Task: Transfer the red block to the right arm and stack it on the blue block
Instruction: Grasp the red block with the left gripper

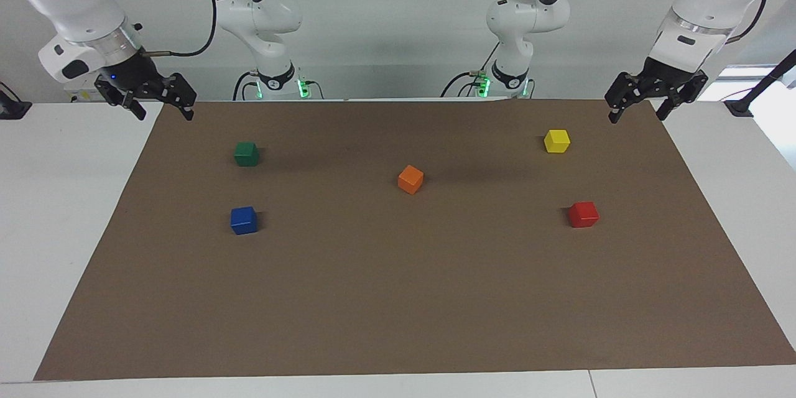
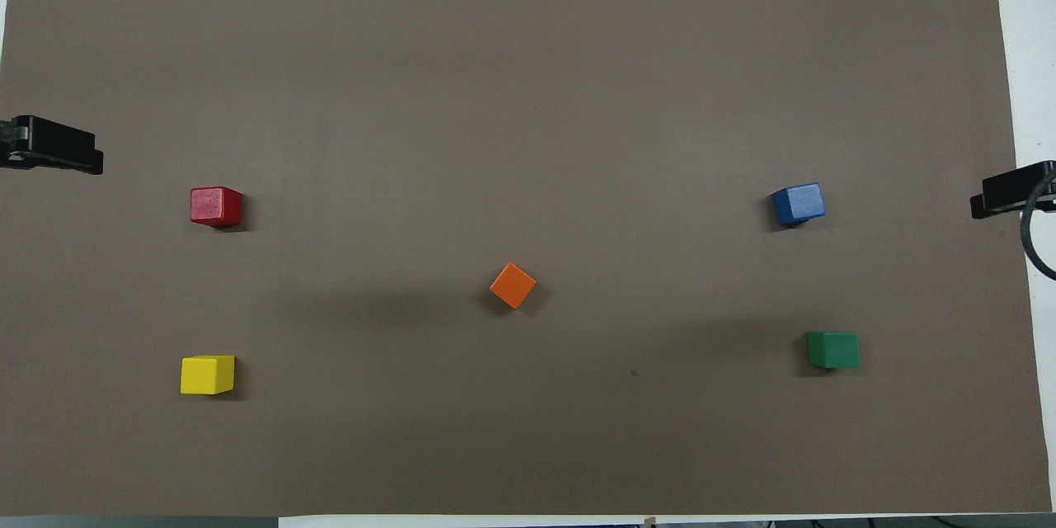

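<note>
My left gripper (image 1: 637, 113): it hangs in the air over the brown mat at my left arm's end, about midway along that edge. Its fingers stand apart and nothing is between them.

My right gripper (image 1: 163, 112): it hangs by the edge of the mat at my right arm's end, also about midway along it. The fingers are spread wide and it holds nothing. A small blue light shows at its wrist.

My arms: both wait, lifted above the table, touching no block.

Red block (image 1: 583, 214): it sits on the mat toward my left arm's end, far from my left gripper, alone and flat.

Yellow block (image 1: 556, 141): same end of the mat as the red block, nearer to me than the red one, well apart from it.

Blue block (image 1: 243, 220): it sits on the mat toward my right arm's end, about as far from me as the red block. Nothing is on top of it.

Green block (image 1: 246, 153): nearer to me than the blue block, same end, apart from it.

Orange block (image 1: 410, 179): near the middle of the mat, turned a little to the mat's edges.

Brown mat (image 1: 398, 311): it covers most of the white table (image 1: 56, 230).
</note>
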{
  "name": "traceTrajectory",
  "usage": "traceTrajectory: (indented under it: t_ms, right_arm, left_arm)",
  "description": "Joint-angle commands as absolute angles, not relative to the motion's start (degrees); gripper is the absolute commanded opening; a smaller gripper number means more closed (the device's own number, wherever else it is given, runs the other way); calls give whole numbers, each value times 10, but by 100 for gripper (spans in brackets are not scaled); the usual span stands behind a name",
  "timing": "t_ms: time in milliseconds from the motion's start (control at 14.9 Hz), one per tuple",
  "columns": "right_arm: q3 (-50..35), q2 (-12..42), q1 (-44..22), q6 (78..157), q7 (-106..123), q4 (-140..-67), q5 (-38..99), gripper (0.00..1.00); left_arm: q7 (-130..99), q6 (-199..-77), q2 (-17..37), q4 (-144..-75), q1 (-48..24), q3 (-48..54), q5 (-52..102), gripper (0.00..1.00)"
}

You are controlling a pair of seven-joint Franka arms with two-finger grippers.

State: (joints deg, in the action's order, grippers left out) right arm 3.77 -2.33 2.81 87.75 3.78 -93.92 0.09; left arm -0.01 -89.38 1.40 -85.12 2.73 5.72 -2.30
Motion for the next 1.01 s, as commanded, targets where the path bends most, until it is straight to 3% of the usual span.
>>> traceTrajectory:
  t_ms: [0, 337, 538, 942]
  right_arm:
    - [33, -25, 35, 886, 51, -944, -11, 100]
    - [33, -25, 35, 886, 52, -944, -11, 100]
    - [33, -25, 34, 884, 49, -945, -11, 100]
    - [33, -29, 35, 879, 47, -944, -7, 100]
  left_arm:
    - [-3, -899, 4, -860, 28, 56, -22, 100]
    - [-2, -900, -8, -881, 33, 56, -22, 100]
    - [-2, -967, -37, -960, 56, 54, -22, 100]
    - [-3, -1097, 1, -1034, 78, 55, -21, 100]
